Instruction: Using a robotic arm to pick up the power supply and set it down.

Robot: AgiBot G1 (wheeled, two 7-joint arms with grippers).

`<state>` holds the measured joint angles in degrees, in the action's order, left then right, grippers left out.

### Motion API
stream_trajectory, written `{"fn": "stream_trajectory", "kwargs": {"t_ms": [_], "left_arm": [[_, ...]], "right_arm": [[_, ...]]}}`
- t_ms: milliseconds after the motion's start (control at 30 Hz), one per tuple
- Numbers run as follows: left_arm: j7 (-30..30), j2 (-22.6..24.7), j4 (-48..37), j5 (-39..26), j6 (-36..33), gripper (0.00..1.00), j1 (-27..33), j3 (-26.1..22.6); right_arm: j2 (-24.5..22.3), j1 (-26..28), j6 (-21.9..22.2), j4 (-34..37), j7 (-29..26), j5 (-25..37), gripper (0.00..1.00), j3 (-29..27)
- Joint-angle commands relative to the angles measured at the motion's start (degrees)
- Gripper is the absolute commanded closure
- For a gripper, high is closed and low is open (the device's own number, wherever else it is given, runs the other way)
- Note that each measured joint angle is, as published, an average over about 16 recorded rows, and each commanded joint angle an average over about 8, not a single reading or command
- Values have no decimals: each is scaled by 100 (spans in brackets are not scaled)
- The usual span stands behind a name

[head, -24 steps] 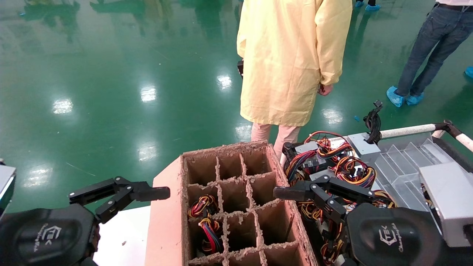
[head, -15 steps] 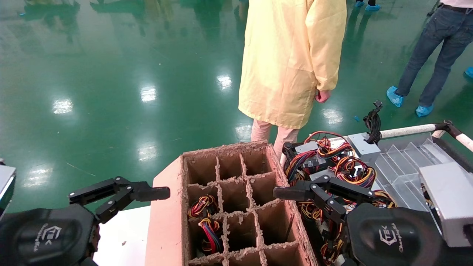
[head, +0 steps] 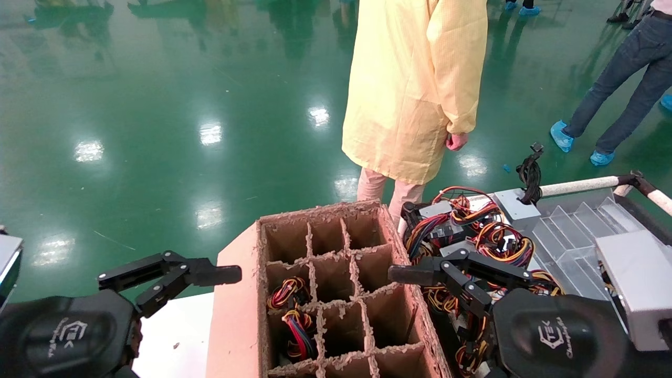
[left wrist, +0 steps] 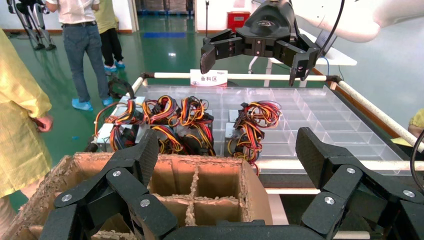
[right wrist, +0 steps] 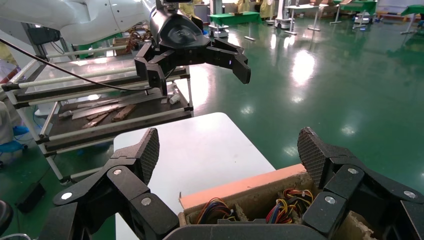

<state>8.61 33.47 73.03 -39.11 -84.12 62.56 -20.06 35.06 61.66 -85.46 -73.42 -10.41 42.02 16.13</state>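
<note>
Several silver-grey power supplies (head: 462,231) (left wrist: 165,125) with red, yellow and black wire bundles lie on a clear divided tray (head: 572,231) (left wrist: 320,110) at the right. The tray's near right is empty. My right gripper (head: 404,275) (right wrist: 227,155) hovers open and empty between the tray and a cardboard divider box (head: 236,315) (left wrist: 210,172). My left gripper (head: 220,278) (left wrist: 227,165) hangs open and empty to the left of that box. Two of the box's cells hold wire bundles (head: 294,310) (right wrist: 290,202).
A white table (head: 173,336) (right wrist: 200,155) carries the cardboard box. A person in a yellow coat (head: 415,84) stands just behind the box and tray. Another person in jeans (head: 625,79) is at the far right. A metal rack (right wrist: 100,115) stands beyond the table.
Both arms have stayed still. The person in the yellow coat has shifted slightly, and the person in jeans has stepped farther right.
</note>
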Motion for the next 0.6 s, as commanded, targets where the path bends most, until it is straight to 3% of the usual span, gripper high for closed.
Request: {"fn": "stream_trajectory", "kwargs": {"t_ms": [33, 500, 600], "left_arm": [[0, 0, 0, 0, 0, 0, 0, 0], [0, 0, 0, 0, 0, 0, 0, 0], [0, 0, 0, 0, 0, 34, 0, 0]], "right_arm": [[0, 0, 0, 0, 0, 0, 0, 0], [0, 0, 0, 0, 0, 0, 0, 0], [0, 0, 0, 0, 0, 0, 0, 0]]}}
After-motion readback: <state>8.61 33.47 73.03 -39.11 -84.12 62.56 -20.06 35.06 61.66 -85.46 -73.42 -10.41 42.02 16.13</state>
